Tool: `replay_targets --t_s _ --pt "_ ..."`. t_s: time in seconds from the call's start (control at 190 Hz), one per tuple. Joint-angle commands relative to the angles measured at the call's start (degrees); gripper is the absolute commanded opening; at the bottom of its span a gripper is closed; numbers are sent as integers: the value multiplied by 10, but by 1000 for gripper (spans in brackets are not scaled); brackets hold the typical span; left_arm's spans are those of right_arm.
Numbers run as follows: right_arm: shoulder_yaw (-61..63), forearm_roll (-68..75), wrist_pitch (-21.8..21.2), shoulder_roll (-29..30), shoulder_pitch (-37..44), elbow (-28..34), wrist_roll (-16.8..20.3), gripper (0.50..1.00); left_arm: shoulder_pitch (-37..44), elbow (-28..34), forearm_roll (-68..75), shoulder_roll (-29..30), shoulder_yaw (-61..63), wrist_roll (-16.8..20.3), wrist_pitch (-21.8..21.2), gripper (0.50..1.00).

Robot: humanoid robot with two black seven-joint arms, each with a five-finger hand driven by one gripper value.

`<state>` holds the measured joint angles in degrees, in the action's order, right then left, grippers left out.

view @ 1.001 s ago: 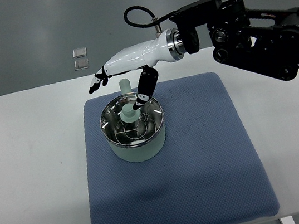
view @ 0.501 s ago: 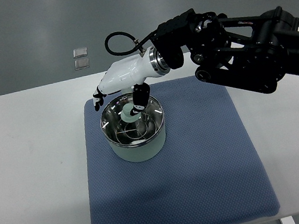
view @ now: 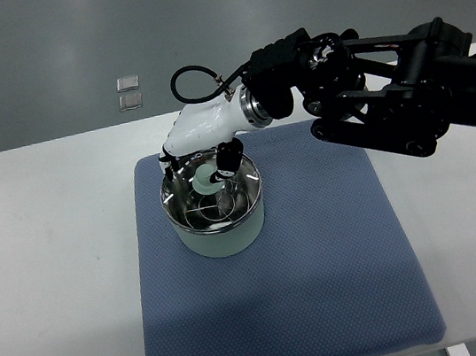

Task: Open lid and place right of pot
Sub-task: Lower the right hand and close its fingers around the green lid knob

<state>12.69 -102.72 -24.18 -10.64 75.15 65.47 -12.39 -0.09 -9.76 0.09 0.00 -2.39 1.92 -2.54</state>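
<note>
Glass lid (view: 211, 198) sits on the pot (view: 217, 226); my right fingers (view: 227, 159) curl around its pale knob (view: 209, 180) between them, not visibly clamped. Next: pinch, lift straight.

One steep downward view from the robot's side, moderately far, over the white table (view: 53, 259) and floor beyond

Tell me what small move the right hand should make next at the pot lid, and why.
Probably close the fingers on the lid knob. The right hand sits directly over the pot, its fingers flanking the knob, but the lid is not yet lifted and a firm grasp isn't evident.
</note>
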Motion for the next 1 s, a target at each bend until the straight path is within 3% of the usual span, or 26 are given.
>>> replay_targets --t_s 0.0,0.996 --pt "0 -10 0 0 1 -3 0 731 0 0 0 0 0 0 0 1000" --pt "-20 -24 0 4 0 -18 0 709 0 0 0 0 0 0 0 1000"
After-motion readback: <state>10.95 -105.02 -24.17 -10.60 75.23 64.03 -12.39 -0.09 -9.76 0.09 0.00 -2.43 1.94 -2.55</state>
